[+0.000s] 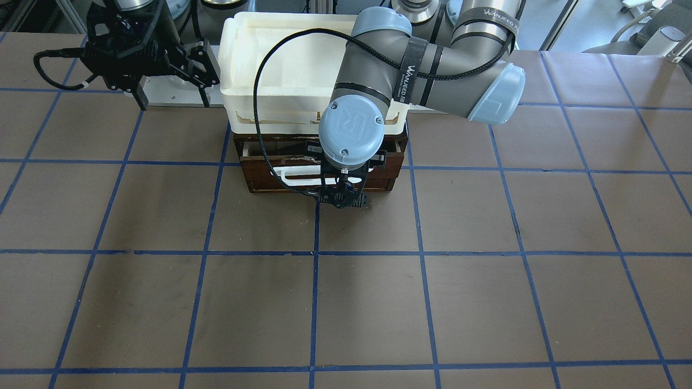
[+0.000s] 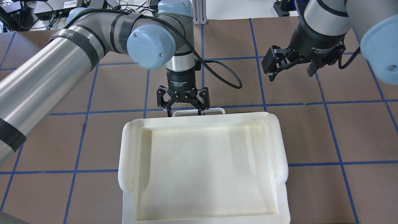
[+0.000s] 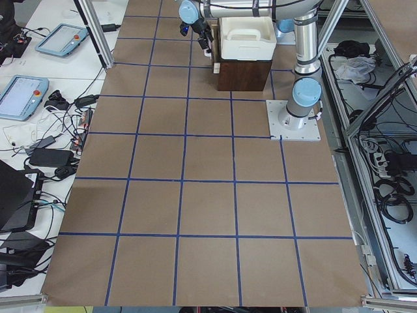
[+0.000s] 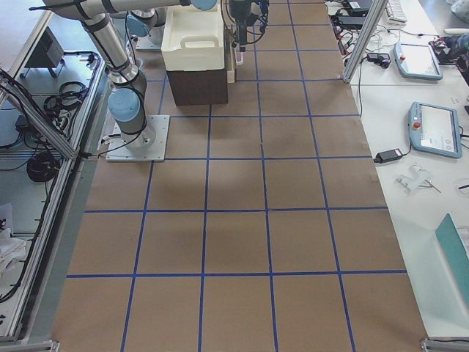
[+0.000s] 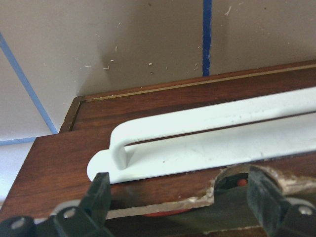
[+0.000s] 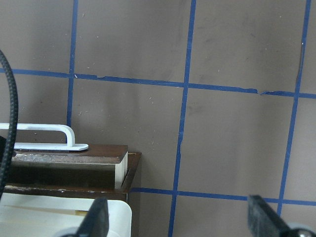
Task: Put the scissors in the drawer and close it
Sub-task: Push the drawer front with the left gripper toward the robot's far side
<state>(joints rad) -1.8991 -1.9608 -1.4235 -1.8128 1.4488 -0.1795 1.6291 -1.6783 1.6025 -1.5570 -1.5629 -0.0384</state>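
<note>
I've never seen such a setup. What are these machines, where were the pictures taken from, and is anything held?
Two robot arms stand at a table taped into blue squares. Four pictures come from fixed cameras: front, above, each table end; two from cameras on the wrists. A cream tray sits on a brown wooden box whose drawer is slightly open. The left gripper hovers open at its white handle; the right gripper hangs open, aside. Neither holds anything. The scissors aren't clearly visible.

the brown table (image 1: 486, 302), gridded with blue tape (image 1: 315, 302), carries the dark wooden drawer (image 1: 259, 174).
</note>
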